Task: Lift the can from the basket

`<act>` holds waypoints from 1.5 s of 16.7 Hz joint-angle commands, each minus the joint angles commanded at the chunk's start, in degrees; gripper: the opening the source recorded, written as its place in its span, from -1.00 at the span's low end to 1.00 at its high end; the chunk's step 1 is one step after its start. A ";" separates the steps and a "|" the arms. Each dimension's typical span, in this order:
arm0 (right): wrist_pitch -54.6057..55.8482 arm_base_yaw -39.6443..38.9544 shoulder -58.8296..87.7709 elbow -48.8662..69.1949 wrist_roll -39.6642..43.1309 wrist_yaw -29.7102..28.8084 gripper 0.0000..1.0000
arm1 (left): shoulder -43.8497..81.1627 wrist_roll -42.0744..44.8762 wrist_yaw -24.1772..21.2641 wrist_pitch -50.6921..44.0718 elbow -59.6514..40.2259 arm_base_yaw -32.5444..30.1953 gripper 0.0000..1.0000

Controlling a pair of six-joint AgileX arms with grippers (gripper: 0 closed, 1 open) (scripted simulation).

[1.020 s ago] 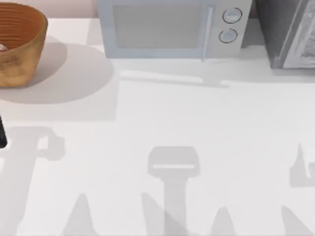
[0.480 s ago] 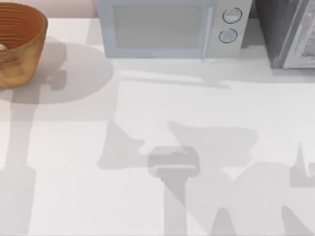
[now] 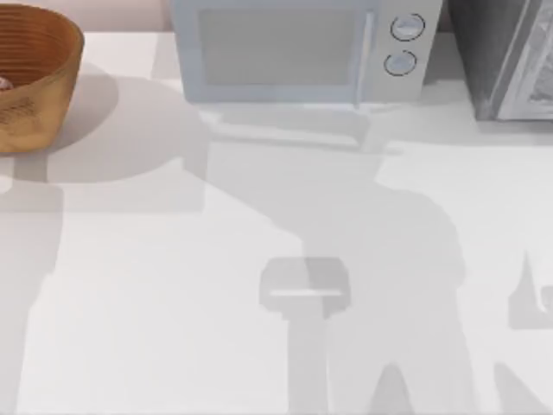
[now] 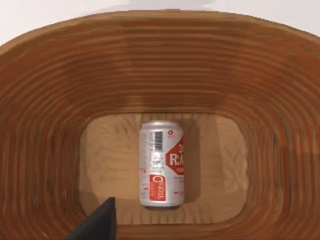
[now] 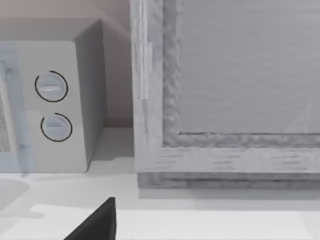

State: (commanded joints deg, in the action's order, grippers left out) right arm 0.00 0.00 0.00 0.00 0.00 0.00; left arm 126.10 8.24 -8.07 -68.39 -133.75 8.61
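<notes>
The orange-brown woven basket (image 3: 54, 60) stands at the table's far left, cut off by the top view's left edge. A sliver of the can (image 3: 3, 84) shows inside it. The left wrist view looks straight down into the basket (image 4: 160, 65). There the can (image 4: 161, 164), silver with a red label, lies on its side on the basket's flat floor. A dark part of my left gripper (image 4: 97, 223) juts in near the can's end, apart from it. A dark part of my right gripper (image 5: 97, 223) hangs over the table at the back right.
A pale blue-grey microwave (image 3: 294, 52) stands at the back middle, with its two knobs (image 5: 52, 105) in the right wrist view. A grey metal-framed appliance (image 3: 510, 60) fills the back right corner. Arm shadows lie across the white table (image 3: 173, 285).
A dark piece of the left arm at the top view's left edge has gone from that view. The arms' shadows have swept across the table. The basket has stayed put.
</notes>
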 joint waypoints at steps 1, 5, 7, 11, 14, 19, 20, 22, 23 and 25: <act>0.00 0.00 0.00 0.00 0.00 0.00 1.00 | 4.80 0.50 -0.25 -2.65 -5.06 0.36 1.00; 0.00 0.00 0.00 0.00 0.00 0.00 1.00 | 21.13 2.22 -1.07 -11.94 -21.51 1.58 1.00; 0.00 0.00 0.00 0.00 0.00 0.00 1.00 | 27.04 2.85 -1.34 -15.41 -27.14 2.03 1.00; 0.00 0.00 0.00 0.00 0.00 0.00 1.00 | 32.76 3.48 -1.58 -18.82 -32.35 2.47 1.00; 0.00 0.00 0.00 0.00 0.00 0.00 1.00 | 32.76 3.48 -1.58 -18.82 -32.35 2.47 1.00; 0.00 0.00 0.00 0.00 0.00 0.00 1.00 | 32.56 3.15 -1.50 -16.41 -29.86 2.13 1.00; 0.00 0.00 0.00 0.00 0.00 0.00 1.00 | 32.31 3.06 -1.48 -14.57 -27.87 2.03 1.00; 0.00 0.00 0.00 0.00 0.00 0.00 1.00 | 31.81 2.85 -1.44 -10.10 -22.50 1.81 1.00; 0.00 0.00 0.00 0.00 0.00 0.00 1.00 | 31.64 2.74 -1.42 -7.84 -20.02 1.70 1.00; 0.00 0.00 0.00 0.00 0.00 0.00 1.00 | 31.40 2.58 -1.39 -4.73 -16.87 1.54 1.00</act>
State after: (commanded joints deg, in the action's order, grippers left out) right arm 0.00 0.00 0.00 0.00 0.00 0.00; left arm 157.50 10.82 -9.45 -73.12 -150.62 10.16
